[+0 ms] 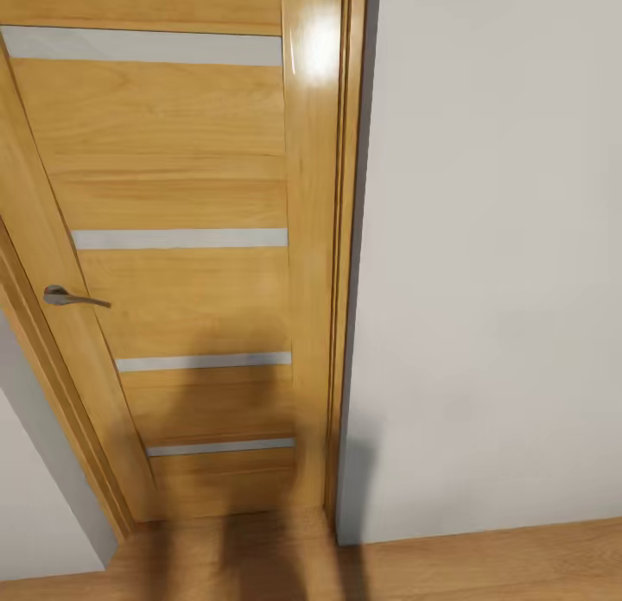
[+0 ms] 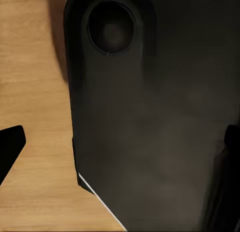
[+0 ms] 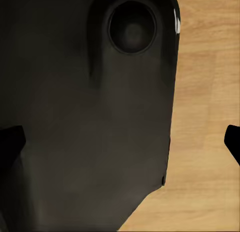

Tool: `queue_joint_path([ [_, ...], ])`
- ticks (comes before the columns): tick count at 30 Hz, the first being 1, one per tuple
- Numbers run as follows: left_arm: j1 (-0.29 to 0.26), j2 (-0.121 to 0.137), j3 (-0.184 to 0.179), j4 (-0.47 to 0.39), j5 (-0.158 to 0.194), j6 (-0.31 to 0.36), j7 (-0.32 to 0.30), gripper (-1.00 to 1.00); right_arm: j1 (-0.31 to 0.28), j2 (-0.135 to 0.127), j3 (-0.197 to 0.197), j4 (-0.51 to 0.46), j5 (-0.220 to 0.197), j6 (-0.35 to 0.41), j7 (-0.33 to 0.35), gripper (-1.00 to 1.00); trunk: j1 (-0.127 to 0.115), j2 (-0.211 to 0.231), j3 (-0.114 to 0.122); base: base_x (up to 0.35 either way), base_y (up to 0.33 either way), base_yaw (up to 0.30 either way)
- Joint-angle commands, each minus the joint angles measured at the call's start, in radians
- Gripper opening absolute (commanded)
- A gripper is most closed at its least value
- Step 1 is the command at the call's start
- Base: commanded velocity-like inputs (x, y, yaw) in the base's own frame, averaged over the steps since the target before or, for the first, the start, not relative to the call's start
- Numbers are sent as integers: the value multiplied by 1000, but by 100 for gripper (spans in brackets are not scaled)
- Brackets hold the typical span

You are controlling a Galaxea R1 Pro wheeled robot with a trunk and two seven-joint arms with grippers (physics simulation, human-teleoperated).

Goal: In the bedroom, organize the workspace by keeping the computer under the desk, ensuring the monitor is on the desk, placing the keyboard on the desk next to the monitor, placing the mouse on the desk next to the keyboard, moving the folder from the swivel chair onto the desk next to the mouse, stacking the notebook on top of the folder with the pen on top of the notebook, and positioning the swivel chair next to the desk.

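We face a closed honey-coloured wooden door (image 1: 173, 264) with pale horizontal strips and a silver lever handle (image 1: 73, 298), a plain white wall (image 1: 492, 264) beside it, wood floor (image 1: 484, 566) below.

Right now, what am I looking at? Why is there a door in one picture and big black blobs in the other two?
These three pictures come from a robot on wheels with two arms, inside a computer simulation. The big picture is from a camera on its head. It faces a wooden door with a silver handle, a white wall beside it, and a wooden floor below. The door looks shut.

The other two pictures come from small cameras near each hand, pointing down. The black blobs are most likely the robot's own dark body, with the same wooden floor underneath. The dark tips at the picture edges are the fingers of the left gripper and the right gripper. They stand wide apart, holding nothing.

No desk or chair is in sight; the robot seems to be on its way.
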State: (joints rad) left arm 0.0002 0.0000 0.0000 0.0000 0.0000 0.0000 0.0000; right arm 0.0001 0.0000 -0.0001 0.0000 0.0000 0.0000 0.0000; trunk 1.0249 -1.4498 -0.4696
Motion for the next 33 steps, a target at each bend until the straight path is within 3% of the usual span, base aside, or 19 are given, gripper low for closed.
queue_joint_path([
  [1,0,0,0,0,0,0,0,100,0,0,0,0,0,0,0,100,0,0,0,0,0,0],
  [5,0,-23,-2,-20,-6,-3,-3,100,-17,23,2,-5,2,14,-3,100,0,0,0,0,0,0],
  [9,0,-45,-7,-25,-7,-4,-5,100,-18,33,-1,-5,-5,11,-4,100,-15,28,12,0,0,0],
  [28,0,-45,-20,-29,-6,0,-2,100,-19,35,-3,-10,-7,8,-5,100,-88,161,72,0,0,0],
  [33,0,-44,-19,-164,-3,1,0,100,-19,36,-3,-80,-8,8,-5,100,-107,196,87,0,0,0],
])
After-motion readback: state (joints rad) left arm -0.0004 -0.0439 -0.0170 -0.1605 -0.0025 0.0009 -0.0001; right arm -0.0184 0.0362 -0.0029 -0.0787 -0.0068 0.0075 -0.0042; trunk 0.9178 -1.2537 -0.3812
